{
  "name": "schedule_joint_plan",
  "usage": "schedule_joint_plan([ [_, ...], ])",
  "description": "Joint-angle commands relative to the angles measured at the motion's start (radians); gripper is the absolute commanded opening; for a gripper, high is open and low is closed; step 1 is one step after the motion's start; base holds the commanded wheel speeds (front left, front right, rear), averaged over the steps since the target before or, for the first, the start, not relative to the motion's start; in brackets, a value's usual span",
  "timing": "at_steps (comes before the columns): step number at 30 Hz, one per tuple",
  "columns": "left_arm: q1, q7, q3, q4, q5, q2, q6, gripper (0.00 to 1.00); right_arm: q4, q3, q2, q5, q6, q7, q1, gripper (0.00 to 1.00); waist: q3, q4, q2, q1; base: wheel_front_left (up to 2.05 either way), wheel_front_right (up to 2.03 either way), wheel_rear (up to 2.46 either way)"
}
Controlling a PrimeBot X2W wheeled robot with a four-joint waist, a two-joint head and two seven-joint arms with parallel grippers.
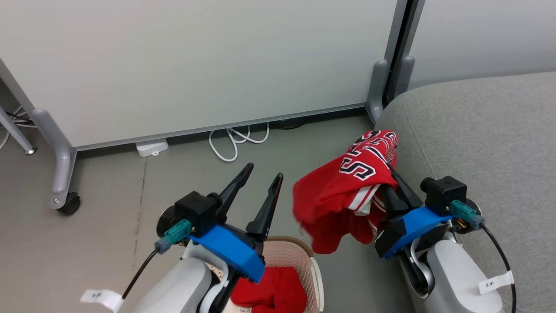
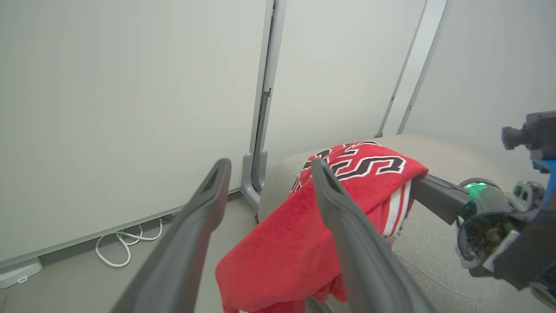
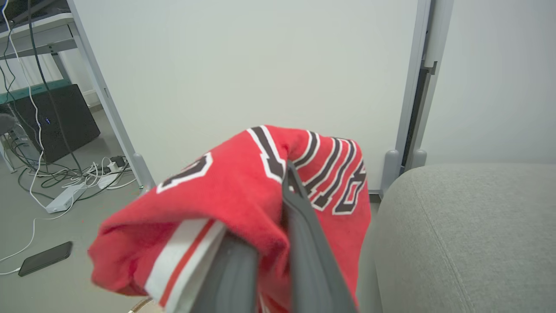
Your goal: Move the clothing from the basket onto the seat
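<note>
The right gripper (image 1: 397, 191) is clamped on a bright red soft-fabric sports jersey with white stripe trim and black-and-white lettering (image 1: 334, 191). Its two dark fingers are pressed together, with cloth bunched between and over them. The jersey hangs in the air and drapes toward 7 o'clock in the head view, above the grey floor (image 1: 108, 226). Just beside it, at its 3 o'clock, rises the rounded corner of the large light grey fabric seat cushion (image 1: 478, 130). Whether the cloth touches the upholstery cannot be told.

The left gripper (image 1: 263, 171), at the jersey's 9 o'clock, holds nothing; its fingers are spread wide and point to 1 o'clock. Below it, at 6 o'clock of the head view, the small cream-white perforated plastic basket with a brown rim (image 1: 299, 243) stands on the floor, partly hidden by the left arm. A second red garment (image 1: 273, 293) lies inside it.

At 12 o'clock stands a pale partition panel (image 1: 195, 65). A grey foot post (image 1: 377, 87) stands close by the seat's corner, at 1 o'clock from the jersey. A looped white cable (image 1: 234, 139) and a white power strip (image 1: 152, 148) lie at the panel's base. In the right wrist view a dark phone (image 3: 45, 258) lies on the floor at 8 o'clock.
</note>
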Motion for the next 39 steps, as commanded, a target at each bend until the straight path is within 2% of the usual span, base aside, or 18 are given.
schedule_joint_plan([
  [1, 0.056, -0.005, 0.052, -0.037, 0.047, 0.012, -0.013, 1.00, -0.019, -0.005, -0.002, -0.012, 0.000, -0.005, 0.018, 0.00, 0.003, -0.006, -0.0001, 0.0000, 0.00, 0.00, 0.00],
  [12, 0.285, -0.005, 0.294, -0.111, 0.256, 0.014, -0.048, 1.00, -0.088, -0.004, -0.002, -0.025, 0.000, -0.005, 0.078, 0.00, 0.015, -0.070, -0.0001, 0.0000, 0.00, 0.00, 0.00],
  [20, 0.354, -0.005, 0.413, -0.116, 0.319, -0.016, -0.064, 1.00, -0.123, -0.006, -0.002, -0.043, 0.000, 0.004, 0.115, 0.00, 0.024, -0.113, -0.0001, 0.0000, 0.00, 0.00, 0.00],
  [29, 0.362, -0.005, 0.471, -0.118, 0.368, -0.051, -0.084, 1.00, -0.168, -0.029, -0.002, -0.007, 0.000, 0.008, 0.155, 0.00, 0.041, -0.153, -0.0001, 0.0000, 0.00, 0.00, 0.00],
  [39, 0.344, -0.005, 0.487, -0.136, 0.392, -0.054, -0.088, 1.00, -0.214, -0.043, -0.002, 0.006, 0.000, 0.006, 0.171, 0.00, 0.070, -0.269, -0.0001, 0.0000, 0.00, 0.00, 0.00],
])
